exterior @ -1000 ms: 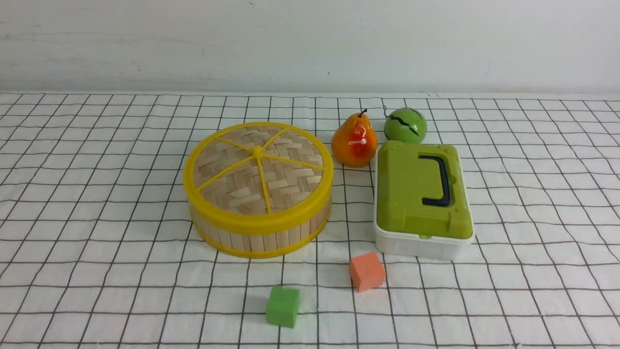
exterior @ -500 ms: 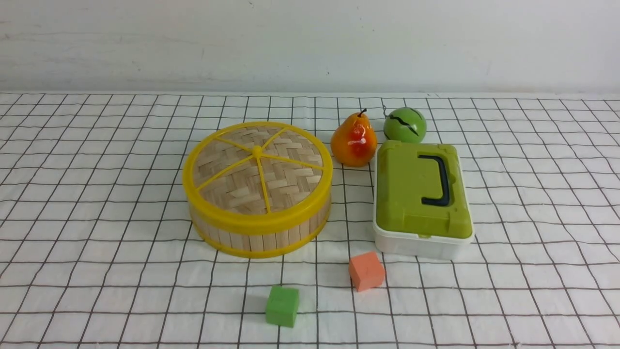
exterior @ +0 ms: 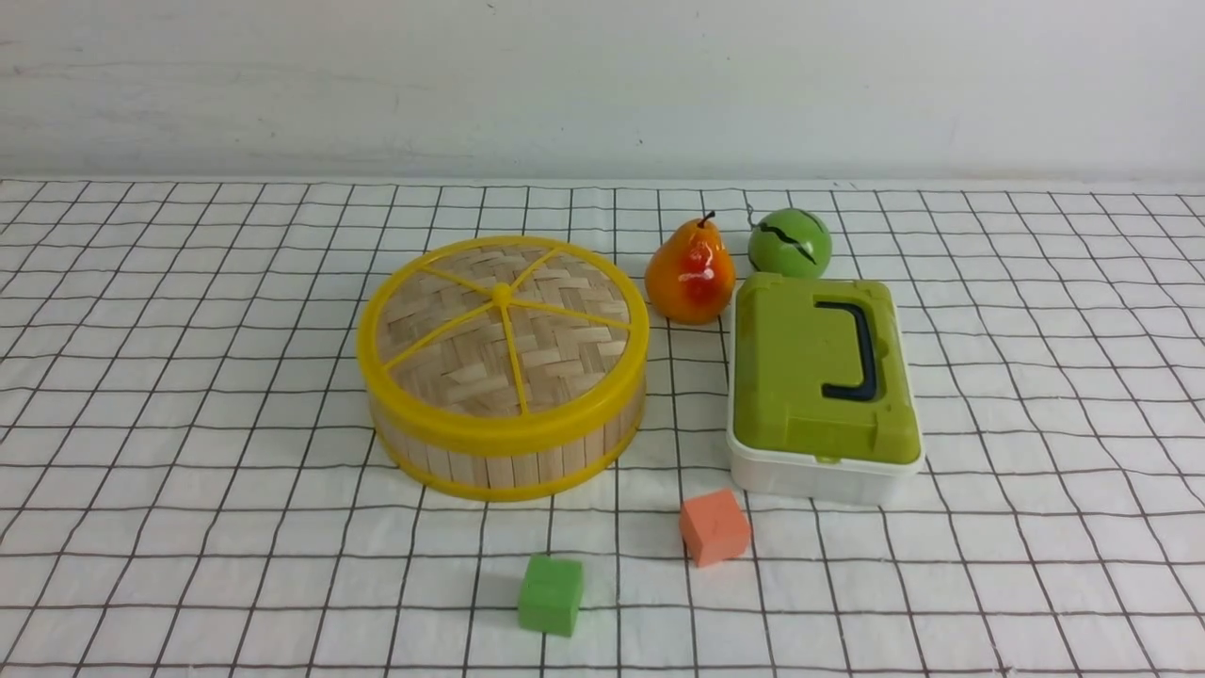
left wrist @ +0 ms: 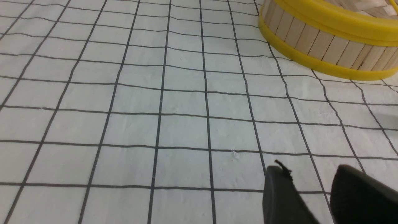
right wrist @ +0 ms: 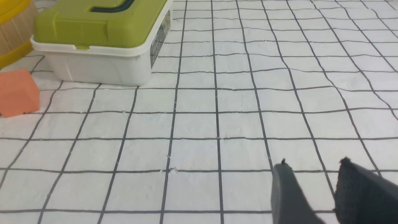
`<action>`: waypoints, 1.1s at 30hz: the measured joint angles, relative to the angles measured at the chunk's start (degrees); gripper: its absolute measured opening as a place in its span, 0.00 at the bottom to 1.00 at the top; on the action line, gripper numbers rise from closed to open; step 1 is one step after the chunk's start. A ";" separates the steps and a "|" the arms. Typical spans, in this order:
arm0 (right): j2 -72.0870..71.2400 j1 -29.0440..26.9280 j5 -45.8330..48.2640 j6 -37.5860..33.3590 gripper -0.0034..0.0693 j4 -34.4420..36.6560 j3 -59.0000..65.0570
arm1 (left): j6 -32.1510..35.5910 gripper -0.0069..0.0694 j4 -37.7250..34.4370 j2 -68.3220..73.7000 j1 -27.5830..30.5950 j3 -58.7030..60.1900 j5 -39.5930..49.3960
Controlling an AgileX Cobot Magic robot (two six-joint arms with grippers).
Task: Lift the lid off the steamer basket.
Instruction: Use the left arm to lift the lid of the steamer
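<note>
The lid (exterior: 504, 334), a woven bamboo disc with a yellow rim and yellow spokes, sits shut on the steamer basket (exterior: 508, 466) left of the table's centre. Neither gripper shows in the front view. In the left wrist view my left gripper (left wrist: 311, 171) is open and empty above the cloth, well short of the basket wall (left wrist: 323, 46) and the lid's rim (left wrist: 335, 21). In the right wrist view my right gripper (right wrist: 313, 165) is open and empty over the cloth, with a sliver of the basket (right wrist: 12, 34) at the frame's edge.
A white box with a green lid (exterior: 824, 377) stands right of the basket and also shows in the right wrist view (right wrist: 99, 25). A pear (exterior: 690, 273) and a green ball (exterior: 789, 243) lie behind it. An orange cube (exterior: 714, 526) and a green cube (exterior: 551, 594) lie in front.
</note>
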 joint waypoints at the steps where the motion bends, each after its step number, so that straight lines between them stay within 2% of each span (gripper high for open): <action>1: 0.00 0.00 0.00 0.00 0.38 0.00 0.00 | 0.00 0.40 0.00 0.00 0.00 0.00 0.00; 9: 0.00 0.00 0.00 0.00 0.38 -0.05 0.00 | 0.00 0.40 0.00 0.00 0.00 0.00 0.00; 17: 0.00 0.00 0.00 0.00 0.38 -3.07 0.00 | 0.00 0.40 0.00 0.00 0.00 0.00 -0.96; 20: 0.00 0.00 0.00 0.00 0.38 -3.27 0.00 | 0.00 0.40 0.00 0.00 0.00 0.00 -8.01; 23: 0.00 0.00 0.00 0.00 0.38 -3.32 0.00 | 0.00 0.40 0.00 0.00 0.00 0.00 -21.68; 27: 0.00 0.00 0.00 0.00 0.38 -3.34 0.00 | 0.00 0.40 0.00 0.00 0.00 0.00 -34.94; 30: 0.00 0.00 0.00 -0.05 0.38 -3.39 0.00 | -0.25 0.40 -0.46 0.00 0.00 0.00 -41.42; 33: 0.00 0.00 0.00 -0.05 0.38 -3.46 0.00 | -6.07 0.40 -3.21 0.00 0.00 0.00 -48.54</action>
